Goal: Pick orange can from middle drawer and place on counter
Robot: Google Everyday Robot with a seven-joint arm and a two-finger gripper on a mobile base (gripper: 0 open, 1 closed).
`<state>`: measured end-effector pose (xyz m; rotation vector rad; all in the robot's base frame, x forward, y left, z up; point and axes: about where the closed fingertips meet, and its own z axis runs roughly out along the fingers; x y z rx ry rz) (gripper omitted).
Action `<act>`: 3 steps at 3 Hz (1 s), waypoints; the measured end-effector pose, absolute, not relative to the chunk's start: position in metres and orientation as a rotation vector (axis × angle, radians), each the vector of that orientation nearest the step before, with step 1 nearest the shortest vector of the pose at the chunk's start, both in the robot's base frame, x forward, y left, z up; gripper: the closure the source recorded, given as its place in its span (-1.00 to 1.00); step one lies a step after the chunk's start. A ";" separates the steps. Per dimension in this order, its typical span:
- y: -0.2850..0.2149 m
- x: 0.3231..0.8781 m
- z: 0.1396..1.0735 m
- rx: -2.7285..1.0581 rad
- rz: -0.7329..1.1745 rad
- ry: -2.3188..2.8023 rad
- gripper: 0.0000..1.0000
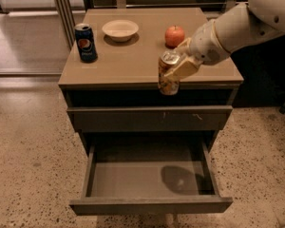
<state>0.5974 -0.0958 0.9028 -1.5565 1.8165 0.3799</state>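
Biggest thing here is the cabinet: its counter (133,65) is a smooth, matte tan slab with a thin front edge. Below that edge is a dark gap, then a drawer front (149,118) with pale scratches. Under that, the middle drawer (147,205) is pulled right out, wide and shallow with a flat grey floor, and there's nothing in it but a shadow. The robot's one arm (237,27), a chunky white shell, comes in from the right. Its gripper (179,68) is clamped around the orange can (167,85) from the right side, beige fingers wrapped on the body. The can hangs roughly upright with its silver top up, maybe leaning a touch. It's right at the counter's front edge: the top sits above the edge line and the base dips below it. Going by the shadow in the drawer, it probably isn't over the slab yet. So the move likely needs a bit more lift, then a push back. Further back on the counter are the Pepsi can (86,42), a pale bowl (119,30) and a red apple (175,35), with the apple closest to the landing spot.
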 end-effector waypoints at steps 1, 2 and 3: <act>-0.096 0.651 0.923 -1.541 0.341 1.783 1.00; -0.098 0.693 0.929 -1.475 0.348 1.772 1.00; -0.099 0.719 0.922 -1.416 0.389 1.814 1.00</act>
